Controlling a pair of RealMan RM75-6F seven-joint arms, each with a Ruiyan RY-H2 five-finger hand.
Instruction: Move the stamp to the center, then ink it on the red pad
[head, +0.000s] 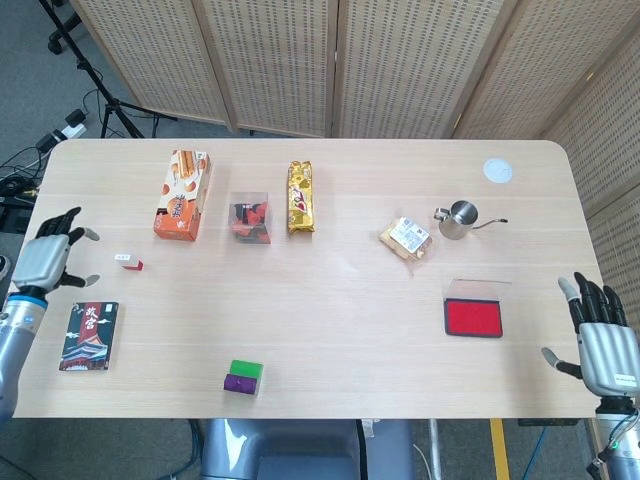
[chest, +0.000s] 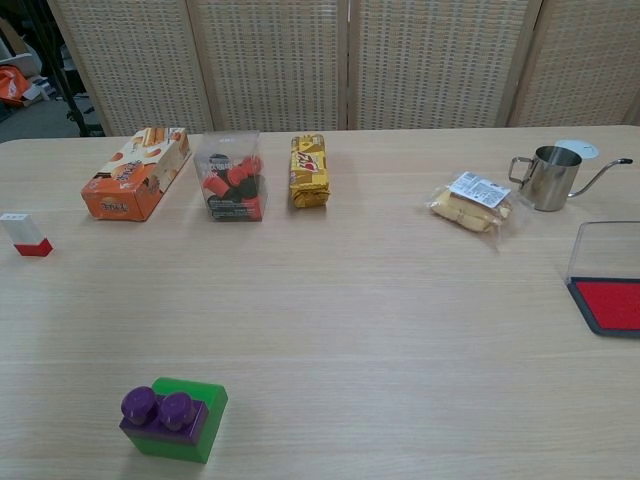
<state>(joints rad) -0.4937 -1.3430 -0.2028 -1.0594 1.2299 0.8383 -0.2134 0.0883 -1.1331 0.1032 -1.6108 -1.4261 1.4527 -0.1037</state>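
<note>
My left hand (head: 52, 258) hovers at the table's (head: 330, 330) left edge, fingers spread and holding nothing, near the small white-and-red stamp (head: 128, 262) standing just to its right. My right hand (head: 598, 345) waits fingers apart and empty at the opposite edge, beside the red ink pad (head: 473, 317), whose clear lid stands open. The stamp and pad lie well apart.

A pale wooden table (head: 330, 300) with rounded corners fills most of the room's middle. Behind it stands a folding screen (head: 300, 60) of woven cane panels in light wood frames. Grey floor (head: 30, 90) shows at the left, with a black tripod (head: 95, 75) and cables (head: 15, 175).
</note>
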